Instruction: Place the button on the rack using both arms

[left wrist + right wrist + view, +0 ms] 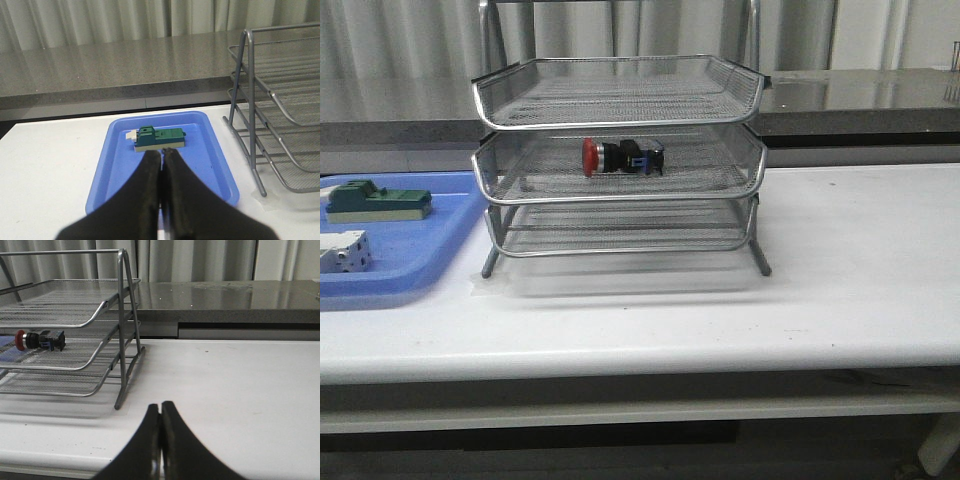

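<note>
The button [620,157], red cap to the left with a black body and blue rear block, lies on its side in the middle tray of the silver wire rack [620,100]. The right wrist view also shows the button [39,340] on that middle tier of the rack [122,315]. My left gripper [161,153] is shut and empty, hovering over the near end of the blue tray [220,165], with the rack [250,125] off to its side. My right gripper [160,406] is shut and empty above bare table, apart from the rack. Neither arm shows in the front view.
The blue plastic tray [430,260] sits left of the rack and holds a green block [375,199] and a white block [344,250]. The green block [160,139] lies well beyond and below my left fingertips. A grey counter [860,100] runs behind the white table [860,260].
</note>
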You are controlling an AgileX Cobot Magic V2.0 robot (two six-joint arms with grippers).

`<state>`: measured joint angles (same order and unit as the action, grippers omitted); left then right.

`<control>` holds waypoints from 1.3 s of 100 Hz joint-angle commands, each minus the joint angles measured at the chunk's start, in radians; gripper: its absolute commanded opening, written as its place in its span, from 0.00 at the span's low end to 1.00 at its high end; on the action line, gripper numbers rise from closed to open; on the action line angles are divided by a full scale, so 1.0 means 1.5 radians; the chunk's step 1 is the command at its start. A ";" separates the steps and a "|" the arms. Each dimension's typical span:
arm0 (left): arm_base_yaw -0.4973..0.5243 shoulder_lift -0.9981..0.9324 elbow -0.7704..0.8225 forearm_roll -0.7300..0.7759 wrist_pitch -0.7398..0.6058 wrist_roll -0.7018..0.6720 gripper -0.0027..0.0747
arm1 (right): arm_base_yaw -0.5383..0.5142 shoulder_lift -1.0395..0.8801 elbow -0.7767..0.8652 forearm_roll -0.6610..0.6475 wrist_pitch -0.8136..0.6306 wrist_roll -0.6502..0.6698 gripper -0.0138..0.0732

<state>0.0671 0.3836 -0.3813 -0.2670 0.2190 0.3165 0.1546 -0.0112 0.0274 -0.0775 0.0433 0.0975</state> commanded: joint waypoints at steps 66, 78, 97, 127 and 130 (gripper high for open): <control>-0.059 -0.149 0.214 0.256 -0.178 -0.311 0.01 | -0.003 -0.012 -0.011 -0.008 -0.057 0.001 0.08; -0.059 -0.185 0.239 0.256 -0.178 -0.311 0.01 | -0.003 -0.012 -0.011 -0.008 -0.057 0.001 0.08; -0.059 -0.259 0.269 0.256 -0.178 -0.311 0.01 | -0.003 -0.012 -0.011 -0.008 -0.057 0.001 0.08; -0.059 -0.281 0.286 0.254 -0.178 -0.312 0.01 | -0.003 -0.011 -0.011 -0.008 -0.057 0.001 0.08; -0.059 -0.281 0.286 0.254 -0.178 -0.312 0.01 | -0.003 -0.011 -0.011 -0.008 -0.057 0.001 0.08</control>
<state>-0.0147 -0.0035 0.0004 0.1158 0.0349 -0.1422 0.1546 -0.0112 0.0274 -0.0775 0.0427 0.0992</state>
